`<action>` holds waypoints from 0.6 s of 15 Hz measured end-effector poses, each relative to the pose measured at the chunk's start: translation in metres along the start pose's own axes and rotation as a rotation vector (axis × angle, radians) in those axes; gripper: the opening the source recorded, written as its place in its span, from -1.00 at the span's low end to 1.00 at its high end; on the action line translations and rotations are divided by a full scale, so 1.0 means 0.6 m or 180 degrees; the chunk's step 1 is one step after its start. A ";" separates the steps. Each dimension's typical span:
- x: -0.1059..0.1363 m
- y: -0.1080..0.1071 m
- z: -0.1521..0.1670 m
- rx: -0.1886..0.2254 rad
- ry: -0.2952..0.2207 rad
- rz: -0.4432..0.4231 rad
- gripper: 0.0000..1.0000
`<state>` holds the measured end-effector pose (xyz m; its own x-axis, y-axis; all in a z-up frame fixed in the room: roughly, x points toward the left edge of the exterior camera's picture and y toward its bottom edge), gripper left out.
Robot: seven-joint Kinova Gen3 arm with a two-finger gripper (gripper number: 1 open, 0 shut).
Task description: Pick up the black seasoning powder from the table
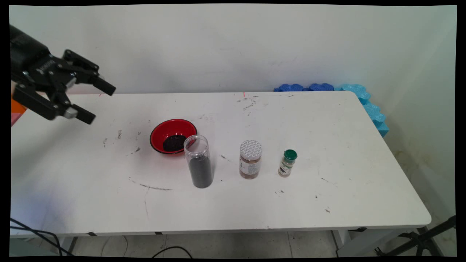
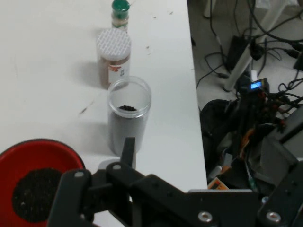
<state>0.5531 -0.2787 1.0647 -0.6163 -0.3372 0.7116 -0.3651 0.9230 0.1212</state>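
Observation:
My black gripper (image 1: pixel 99 103) hangs open and empty above the table's far left, well to the left of everything standing on it. Nearest to it is a red bowl (image 1: pixel 171 127) with dark grains at its bottom. Just right of the bowl stands a clear lidless jar (image 1: pixel 198 162), filled about two thirds with dark powder. Further right come a brown spice jar (image 1: pixel 250 159) with a white lid and a small green-capped bottle (image 1: pixel 288 163). The hand view looks down on the red bowl (image 2: pixel 43 144), the clear jar (image 2: pixel 129 118), the spice jar (image 2: pixel 113 56) and the green-capped bottle (image 2: pixel 120 11).
The white table (image 1: pixel 327 138) carries scuffs and dark marks. Blue foam pieces (image 1: pixel 364 97) line its far right corner. A stand's black legs (image 1: pixel 424 239) sit by the near right corner. Cables and electronics (image 2: pixel 246 113) crowd the floor beside the table's edge.

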 end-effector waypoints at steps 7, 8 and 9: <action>-0.065 0.003 0.060 0.0156 0.0050 -0.0200 1.00; -0.075 0.003 0.072 0.0177 0.0058 -0.0220 1.00; -0.084 0.002 0.086 0.0191 0.0066 -0.0231 1.00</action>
<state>0.5476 -0.2702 0.9935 -0.5725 -0.3984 0.7166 -0.4498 0.8833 0.1318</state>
